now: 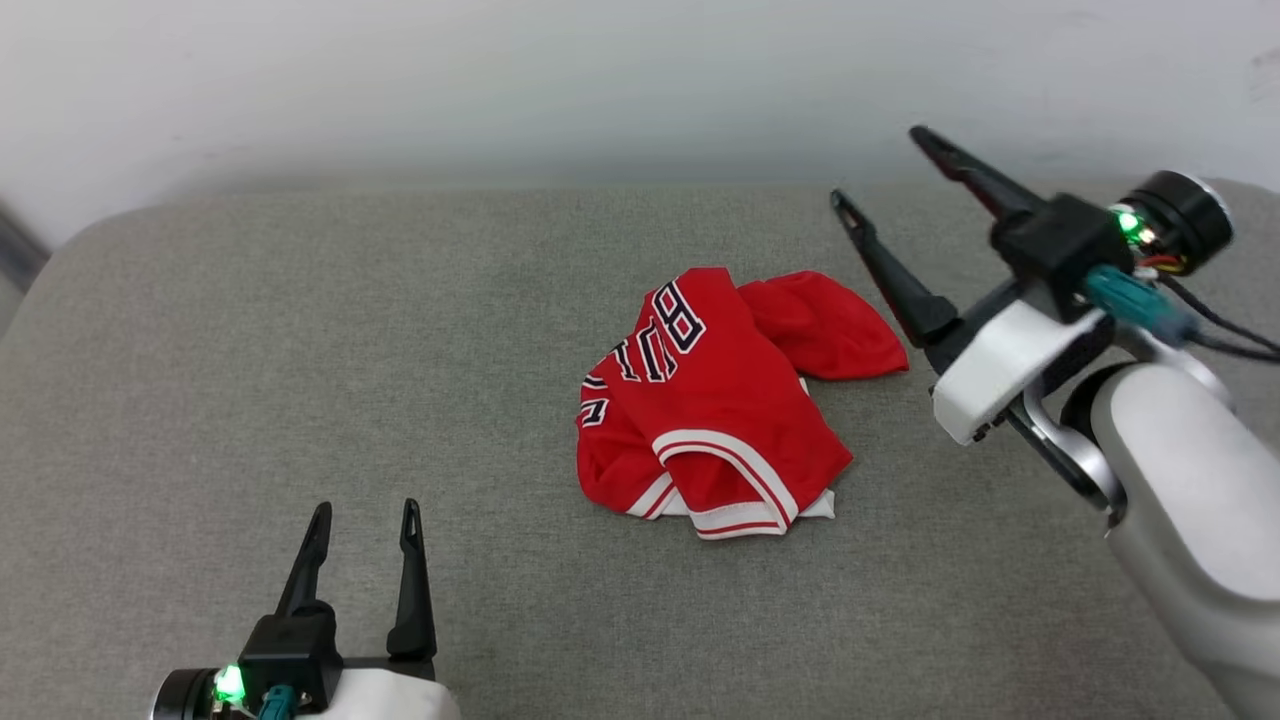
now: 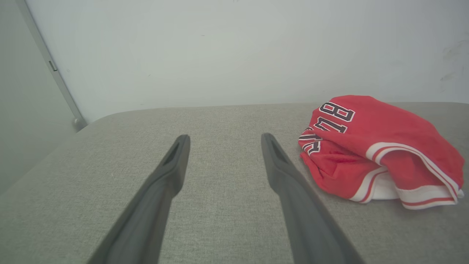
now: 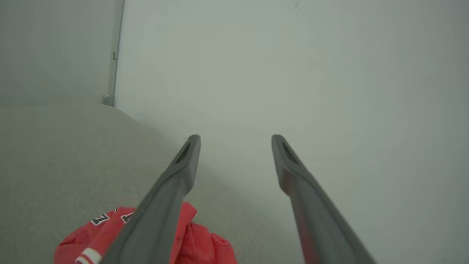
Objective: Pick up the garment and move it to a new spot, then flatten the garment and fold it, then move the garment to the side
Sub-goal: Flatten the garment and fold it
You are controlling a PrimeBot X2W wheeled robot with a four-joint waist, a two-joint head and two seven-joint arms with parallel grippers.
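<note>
My crumpled red jersey shirt (image 1: 715,400) with striped trim lies on the grey woven cushion (image 1: 300,350); my left gripper (image 1: 366,507) and right gripper (image 1: 878,164) both gape empty.

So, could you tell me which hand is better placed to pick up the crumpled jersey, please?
Probably the right hand: open, it hangs beside the jersey, at its right edge, with red cloth below it in its wrist view. The left hand, also open, sits farther off across the grey cushion.

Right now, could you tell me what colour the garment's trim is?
White with red stripes on the red garment, clearest in the left wrist view.
</note>
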